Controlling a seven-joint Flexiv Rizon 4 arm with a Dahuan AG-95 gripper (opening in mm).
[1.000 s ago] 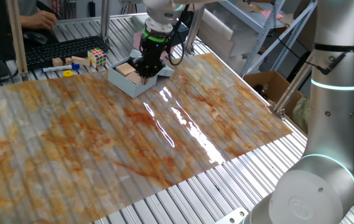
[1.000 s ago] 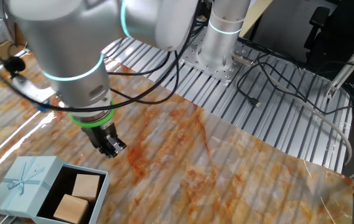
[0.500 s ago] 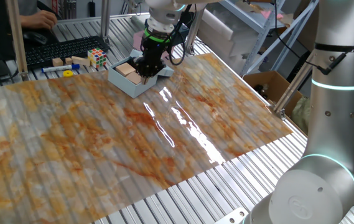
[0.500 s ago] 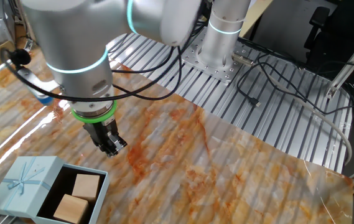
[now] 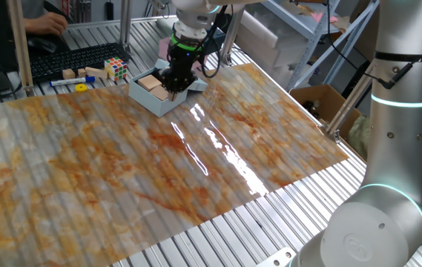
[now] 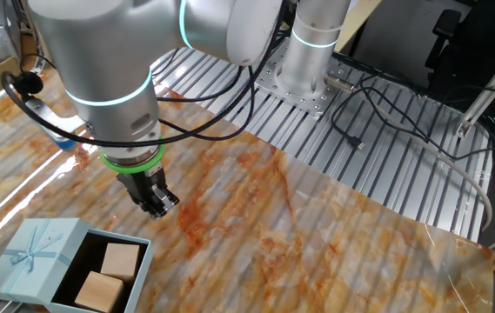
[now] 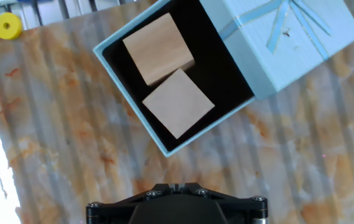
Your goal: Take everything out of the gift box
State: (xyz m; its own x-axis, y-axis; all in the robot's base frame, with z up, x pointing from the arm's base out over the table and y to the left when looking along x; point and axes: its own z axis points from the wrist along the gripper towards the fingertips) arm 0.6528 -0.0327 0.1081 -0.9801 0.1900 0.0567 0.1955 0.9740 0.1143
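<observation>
Two plain tan wooden blocks (image 7: pixel 167 74) sitting in the small pale blue-grey cardboard gift box (image 7: pixel 124 93), lid (image 7: pixel 282 37) flipped open beside it.

Black two-finger gripper (image 6: pixel 156 204) hangs just past the box's open side, above the marbled orange table mat (image 5: pixel 196 163), not touching anything. Can't tell if the fingers are apart or together; the hand view only catches the gripper base at the bottom edge. Blocks touch each other, with dark floor showing on both sides. Yellow ring (image 7: pixel 7 26) sits near the box's far corner.

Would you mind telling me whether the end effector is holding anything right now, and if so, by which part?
Nothing is held. The end effector hangs above the table beside the open gift box, and both wooden blocks lie inside the box.
</observation>
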